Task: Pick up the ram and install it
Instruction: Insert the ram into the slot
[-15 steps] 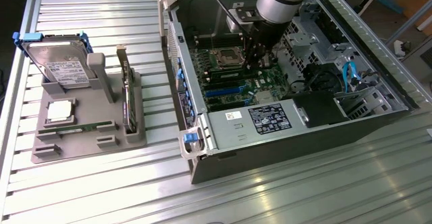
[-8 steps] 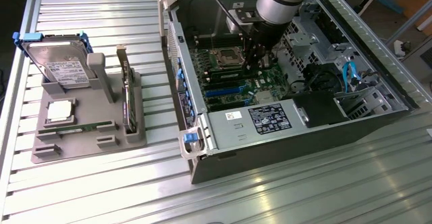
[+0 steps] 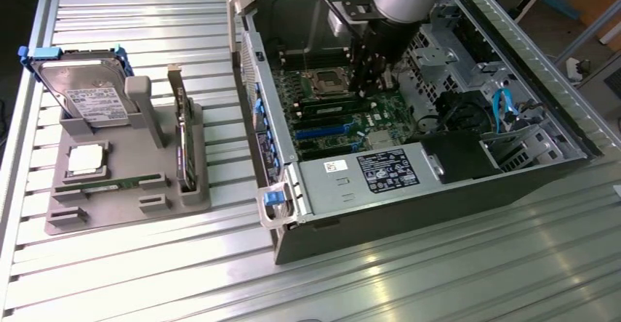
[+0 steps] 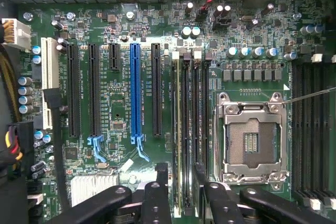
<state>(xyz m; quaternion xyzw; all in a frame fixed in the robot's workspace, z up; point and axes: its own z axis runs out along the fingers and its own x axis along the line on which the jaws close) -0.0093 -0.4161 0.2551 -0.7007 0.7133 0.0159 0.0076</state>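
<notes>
A ram stick stands edge-on in a memory slot beside the empty CPU socket on the motherboard. My gripper straddles one end of it, open, with a black finger on each side and a gap to the stick. In the exterior view my gripper reaches down into the open computer case, right over the memory slots where the ram sits. A second ram stick lies along the front of the grey fixture on the table.
The grey fixture at the exterior view's left also carries a silver hard drive with blue clips, an upright expansion card and a square chip. Case walls, a power supply and cables surround the motherboard.
</notes>
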